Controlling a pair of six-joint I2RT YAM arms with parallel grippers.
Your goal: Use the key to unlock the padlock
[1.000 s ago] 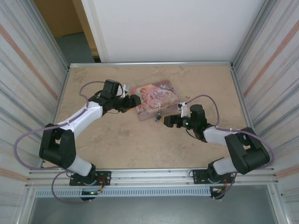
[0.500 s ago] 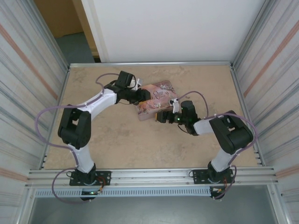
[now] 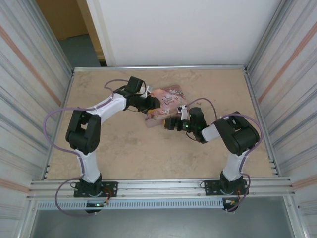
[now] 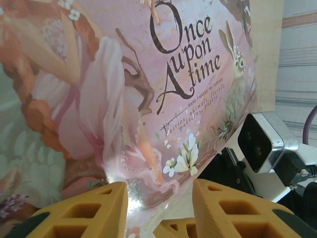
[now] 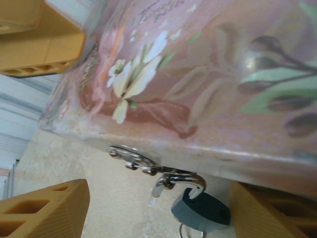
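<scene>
Beige table [image 3: 124,148], metal-walled bay. Pink tin [image 3: 167,99] is lying mid-table. Padlock [image 5: 200,209] is hanging from the tin's front hasp [image 5: 132,159], just ahead of the right gripper [image 5: 158,213], whose fingers are spread. Left gripper [image 4: 159,203], partly closed, is sitting at the tin's left side. Both are standing closer to the tin than a second ago.

Table [image 3: 124,156]: beige, stone-patterned top.
On it: pink illustrated tin [image 3: 171,95], centre-rear.
At tin's hasp: padlock [image 5: 200,208], down by the tabletop.
</scene>
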